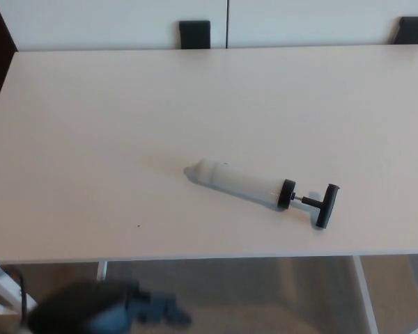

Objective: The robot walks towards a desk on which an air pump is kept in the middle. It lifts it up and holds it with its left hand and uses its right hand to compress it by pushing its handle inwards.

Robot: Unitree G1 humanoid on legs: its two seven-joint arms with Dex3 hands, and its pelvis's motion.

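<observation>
The air pump (pixel 237 182) lies flat on the pale desk (pixel 90 139), a little right of the middle and near the front edge. Its white barrel points up-left, and its black cap (pixel 287 193) and black T-handle (pixel 327 205) point down-right, with a short piece of rod showing between them. My left hand (pixel 104 314) is a dark blur at the bottom left, below the desk's front edge and well away from the pump. Nothing is in it. My right hand does not show.
Two black objects (pixel 195 33) (pixel 412 29) stand behind the desk's far edge. The desk's front edge runs across the picture low down, with white legs (pixel 362 296) beneath it. A dark strip borders the desk's left end.
</observation>
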